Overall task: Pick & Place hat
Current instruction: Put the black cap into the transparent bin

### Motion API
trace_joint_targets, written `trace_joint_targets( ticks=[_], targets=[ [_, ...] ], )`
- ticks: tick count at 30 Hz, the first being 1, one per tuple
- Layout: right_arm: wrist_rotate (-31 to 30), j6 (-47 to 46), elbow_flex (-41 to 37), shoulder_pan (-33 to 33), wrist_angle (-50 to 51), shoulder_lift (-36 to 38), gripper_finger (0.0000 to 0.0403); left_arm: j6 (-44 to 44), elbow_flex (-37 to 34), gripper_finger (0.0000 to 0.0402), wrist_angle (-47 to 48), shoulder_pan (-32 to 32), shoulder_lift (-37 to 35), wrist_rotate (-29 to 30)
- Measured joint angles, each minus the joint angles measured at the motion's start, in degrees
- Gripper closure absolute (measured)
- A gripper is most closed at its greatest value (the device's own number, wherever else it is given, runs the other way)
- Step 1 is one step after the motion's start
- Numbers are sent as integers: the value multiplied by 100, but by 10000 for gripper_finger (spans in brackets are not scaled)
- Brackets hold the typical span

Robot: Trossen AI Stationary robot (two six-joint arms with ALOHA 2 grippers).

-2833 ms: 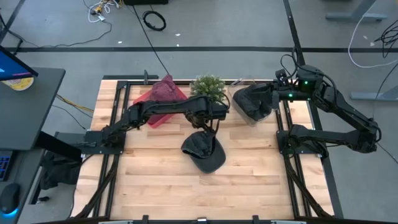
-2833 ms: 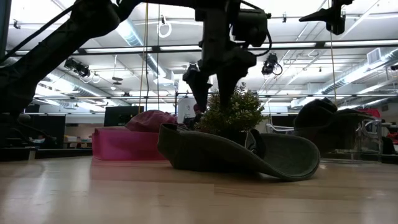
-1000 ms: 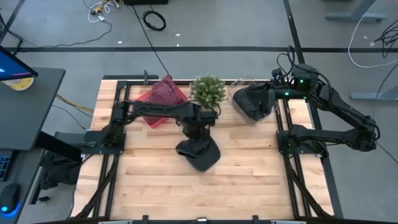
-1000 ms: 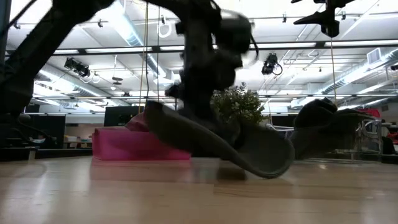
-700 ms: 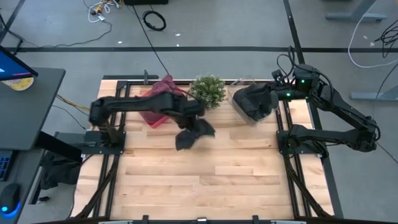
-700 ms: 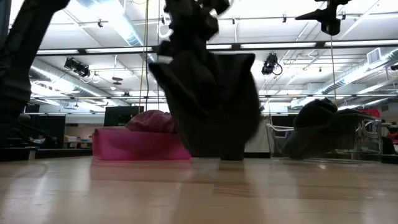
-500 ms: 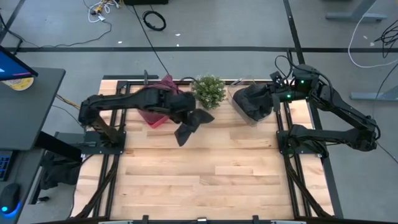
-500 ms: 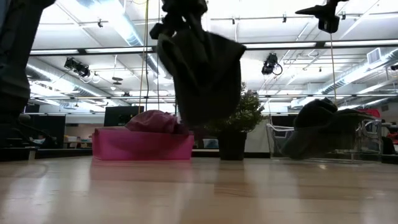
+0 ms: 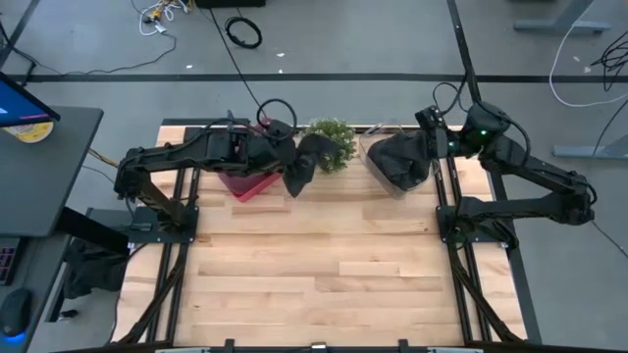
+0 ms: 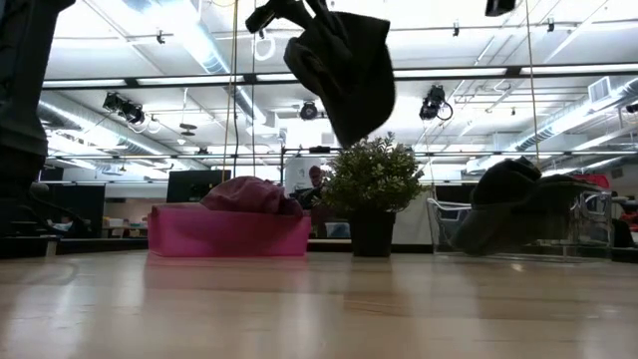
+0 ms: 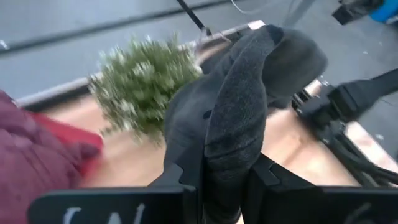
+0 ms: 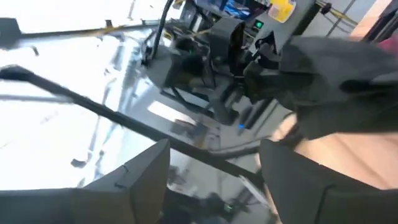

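A dark grey hat (image 10: 344,62) hangs high over the table, just above the small potted plant (image 10: 371,189), with my left gripper (image 9: 285,157) shut on it. In the high view the hat (image 9: 305,162) shows between the pink bin (image 9: 242,183) and the plant (image 9: 329,142). A maroon hat (image 10: 249,193) lies in the pink bin. My right gripper (image 9: 430,132) stands open at the far right, above a clear bin (image 10: 533,227) that holds another dark hat (image 9: 400,162). My left gripper pinches a thick fold of the hat's grey fabric (image 11: 225,155) between its two fingers (image 11: 186,177); which part of the hat that is, I cannot tell. The hat is lifted clear of the table and droops below and beyond the fingers.
The pink bin (image 10: 229,231) stands at the far left of the table, the plant at the far middle, the clear bin (image 9: 397,176) at the far right. Bare wooden tabletop (image 9: 324,275) fills the near half. Black rails (image 9: 461,235) run along both sides.
My left gripper has carried the hat up off the table and toward the far edge and the left. The hat, which lay on the wood, now hangs bunched and clear, above the plant's height. My right gripper has risen a little.
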State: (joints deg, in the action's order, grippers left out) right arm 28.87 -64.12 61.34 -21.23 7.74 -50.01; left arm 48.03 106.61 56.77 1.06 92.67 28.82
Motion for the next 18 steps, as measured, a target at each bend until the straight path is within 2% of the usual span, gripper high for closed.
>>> trace_joint_targets(
  ticks=[4,10,14,18],
  targets=[
    [-242,-638,0,149,-463,-318,124,-377,0,344,-224,0,8,486],
    [-604,-1706,-2,353,-1059,-964,80,-964,2,344,-703,-1,39,769],
    [-669,-2239,-2,487,-1784,-1413,67,-1233,11,344,-837,-1,98,907],
    [-975,-2590,-2,538,-1967,-1793,69,-1487,9,344,-884,-25,185,916]
  ],
)
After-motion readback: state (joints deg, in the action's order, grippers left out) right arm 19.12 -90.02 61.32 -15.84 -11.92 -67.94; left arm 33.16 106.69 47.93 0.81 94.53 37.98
